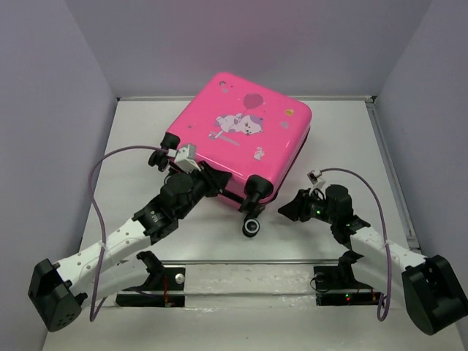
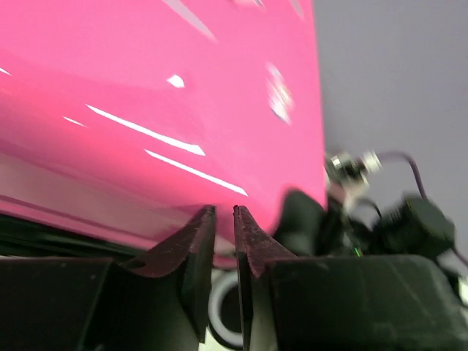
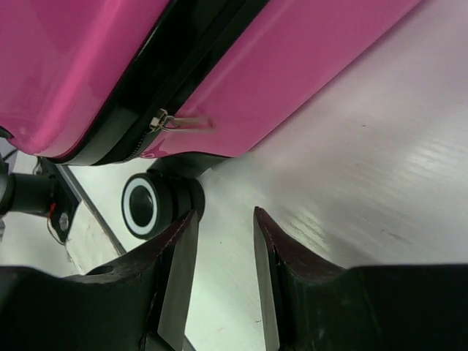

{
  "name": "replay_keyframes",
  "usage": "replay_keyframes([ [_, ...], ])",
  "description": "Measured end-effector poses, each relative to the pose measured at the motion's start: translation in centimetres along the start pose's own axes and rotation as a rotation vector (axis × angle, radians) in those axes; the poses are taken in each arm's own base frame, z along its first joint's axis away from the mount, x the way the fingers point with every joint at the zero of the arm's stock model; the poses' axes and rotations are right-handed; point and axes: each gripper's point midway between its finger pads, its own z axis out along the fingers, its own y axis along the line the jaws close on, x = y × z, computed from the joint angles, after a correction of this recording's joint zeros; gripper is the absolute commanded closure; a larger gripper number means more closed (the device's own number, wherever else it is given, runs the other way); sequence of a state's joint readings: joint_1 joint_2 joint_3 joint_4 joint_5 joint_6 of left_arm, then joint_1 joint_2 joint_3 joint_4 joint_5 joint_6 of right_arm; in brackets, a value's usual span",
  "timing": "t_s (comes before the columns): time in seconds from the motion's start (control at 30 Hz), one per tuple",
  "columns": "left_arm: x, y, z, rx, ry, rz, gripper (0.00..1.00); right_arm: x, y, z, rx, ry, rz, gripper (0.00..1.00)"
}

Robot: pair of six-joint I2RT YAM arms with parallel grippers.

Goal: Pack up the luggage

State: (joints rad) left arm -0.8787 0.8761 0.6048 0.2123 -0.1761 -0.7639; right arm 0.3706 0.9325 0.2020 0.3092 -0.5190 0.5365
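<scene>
The luggage [image 1: 241, 135] is lying closed on the table [image 1: 344, 146], lid up. The left gripper [image 2: 224, 212] is hanging just by its near side, almost pinched together and empty. The right gripper [image 3: 225, 213] is hovering narrowly open and empty too, with a caster wheel [image 3: 146, 205] and zipper pull [image 3: 179, 122] sitting right ahead.

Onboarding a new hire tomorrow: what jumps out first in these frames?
The bright pink luggage lies closed, cartoon print up, at centre of the top view, toward the back. The left tool is close against its near, wheeled edge. The right tool points at the near-right corner, by a caster wheel.
</scene>
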Motion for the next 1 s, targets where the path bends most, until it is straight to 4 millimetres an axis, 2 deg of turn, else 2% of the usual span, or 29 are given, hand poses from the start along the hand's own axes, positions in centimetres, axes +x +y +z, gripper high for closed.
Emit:
replay_keyframes([
  [0.07,-2.8,2.1,0.1,-0.069,-0.087,-0.015,0.94,0.4,0.3,0.3,-0.009,0.014,-0.022,0.51],
  [0.13,-4.1,2.9,-0.3,-0.093,-0.124,-0.008,0.94,0.5,0.6,0.5,-0.016,0.018,-0.053,0.47],
  [0.37,-3.6,2.8,-0.8,-0.079,-0.095,0.003,0.94,-2.2,0.3,1.7,0.013,-0.040,-0.167,0.44],
  [0.47,-2.5,2.0,-0.9,-0.024,-0.036,0.037,0.45,-2.8,-0.6,2.4,0.045,-0.054,-0.214,0.44],
  [0.5,-1.8,1.7,-1.1,0.003,-0.002,0.045,0.20,-2.9,-0.8,2.4,0.052,-0.056,-0.223,0.44],
  [0.53,-1.3,1.6,-1.3,0.019,0.017,0.062,0.13,-3.0,-1.0,2.5,0.059,-0.060,-0.235,0.44],
  [0.6,0.1,1.5,-2.1,0.051,0.068,0.082,0.07,-3.3,-1.1,2.6,0.061,-0.071,-0.269,0.44],
  [0.73,2.6,0.9,-3.3,0.118,0.157,0.115,0.01,-4.0,-0.8,2.9,0.043,-0.099,-0.319,0.45],
  [0.8,3.8,0.3,-3.6,0.148,0.199,0.133,0.01,-4.2,-0.6,2.9,0.032,-0.105,-0.332,0.45],
  [0.9,7.0,-0.8,-3.9,0.189,0.296,0.187,0.01,-4.2,-0.5,3.0,0.020,-0.105,-0.347,0.47],
  [1.0,9.7,-0.7,-3.5,0.181,0.381,0.236,0.01,-4.1,-0.3,3.0,0.004,-0.096,-0.354,0.48],
])
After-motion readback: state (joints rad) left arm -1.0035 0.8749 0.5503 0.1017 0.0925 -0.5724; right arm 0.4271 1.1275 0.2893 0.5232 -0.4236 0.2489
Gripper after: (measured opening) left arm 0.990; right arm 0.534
